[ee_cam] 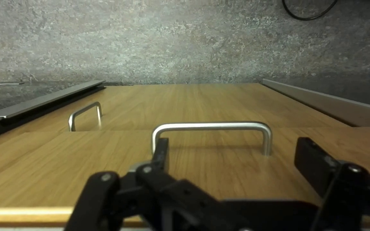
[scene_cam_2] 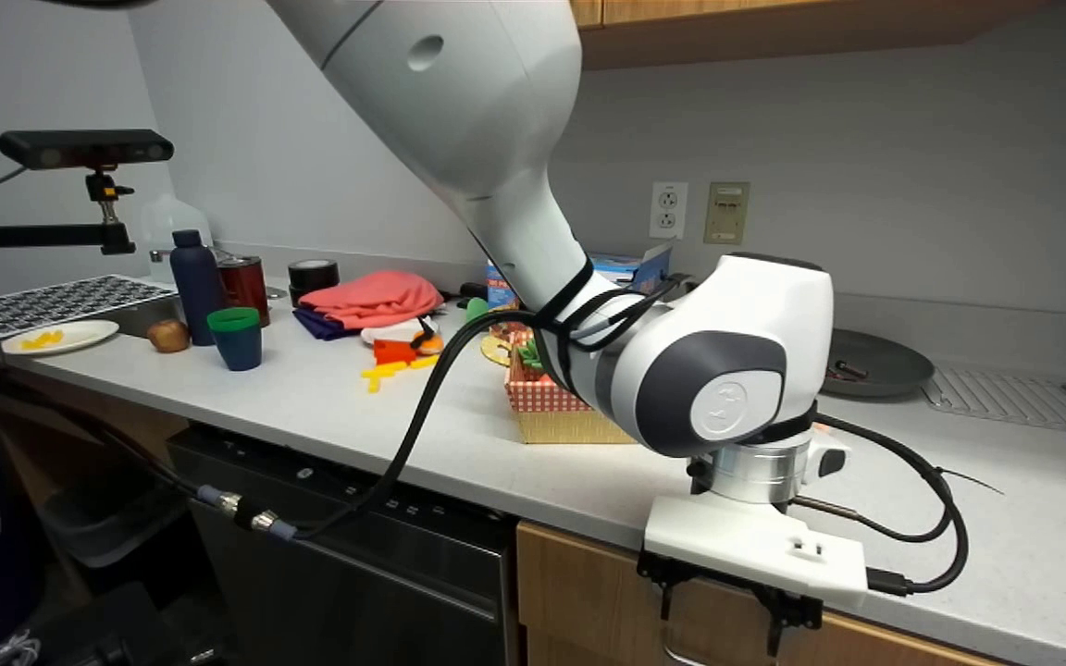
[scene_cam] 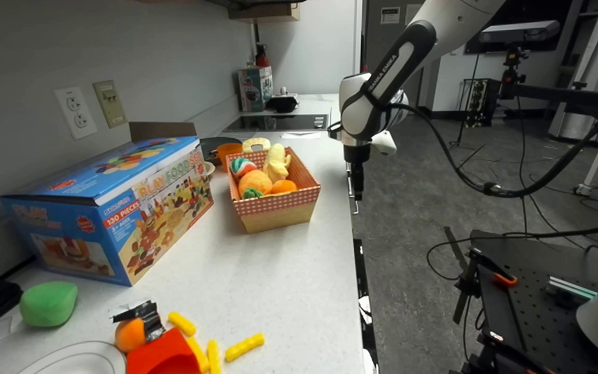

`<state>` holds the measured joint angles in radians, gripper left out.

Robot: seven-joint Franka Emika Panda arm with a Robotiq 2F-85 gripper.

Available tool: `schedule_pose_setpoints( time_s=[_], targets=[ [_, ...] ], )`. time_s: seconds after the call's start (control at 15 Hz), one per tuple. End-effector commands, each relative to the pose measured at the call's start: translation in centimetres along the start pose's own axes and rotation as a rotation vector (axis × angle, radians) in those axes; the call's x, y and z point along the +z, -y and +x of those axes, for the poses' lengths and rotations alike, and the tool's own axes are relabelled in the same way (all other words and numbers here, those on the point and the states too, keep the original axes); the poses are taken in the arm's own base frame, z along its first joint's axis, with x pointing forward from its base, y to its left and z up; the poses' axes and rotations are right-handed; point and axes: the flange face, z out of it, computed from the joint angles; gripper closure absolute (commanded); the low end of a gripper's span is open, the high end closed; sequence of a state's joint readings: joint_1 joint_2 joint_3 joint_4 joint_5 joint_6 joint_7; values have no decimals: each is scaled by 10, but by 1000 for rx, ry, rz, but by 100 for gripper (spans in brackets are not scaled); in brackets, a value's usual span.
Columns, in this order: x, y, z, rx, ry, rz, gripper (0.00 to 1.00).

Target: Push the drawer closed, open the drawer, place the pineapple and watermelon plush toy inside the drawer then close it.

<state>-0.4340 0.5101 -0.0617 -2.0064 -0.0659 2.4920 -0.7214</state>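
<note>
The drawer (ee_cam: 222, 175) sits under the front edge of the countertop (scene_cam: 278, 283), a tan, wood-grained front with a plain metal bar handle (ee_cam: 210, 126); whether it is quite flush, I can't tell. The gripper (ee_cam: 233, 141) points down in front of it, fingers spread wide. One finger overlaps an end of the bar handle in the wrist view, and I can't say if they touch.

Only that view looks straight down the drawer front, past a second pull (ee_cam: 83, 109), to the grey floor (ee_cam: 185, 48). Only an exterior view takes in the dark blue bottle (scene_cam_2: 198, 289), the red tumbler (scene_cam_2: 244, 287) and the green-rimmed cup (scene_cam_2: 236, 340).

In an exterior view I see right into the gingham-rimmed basket (scene_cam: 278, 218), near the front edge: the plush pineapple (scene_cam: 255, 182) with its green tuft, the watermelon (scene_cam: 242, 165) beside it, a banana (scene_cam: 276, 163) and an orange (scene_cam: 284, 186). The frying pan (scene_cam_2: 898, 365) toward the back edge holds small things too blurred to name. Yellow fries (scene_cam: 244, 347) lie beside a red fry carton (scene_cam: 163, 353).
</note>
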Motion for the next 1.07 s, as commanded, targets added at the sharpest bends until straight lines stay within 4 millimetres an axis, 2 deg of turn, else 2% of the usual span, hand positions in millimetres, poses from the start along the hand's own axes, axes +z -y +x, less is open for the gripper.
schedule_pose_setpoints(
  time_s=[0.0,0.33,0.53,0.87,1.0],
  targets=[
    [-24,39,-24,-52,10,4,0],
    [-37,94,-45,-138,39,0,0],
    [-58,125,-51,-216,37,-42,0],
    [-109,160,-57,-329,22,-122,0],
    [-119,160,-64,-350,30,-129,0]
  ],
)
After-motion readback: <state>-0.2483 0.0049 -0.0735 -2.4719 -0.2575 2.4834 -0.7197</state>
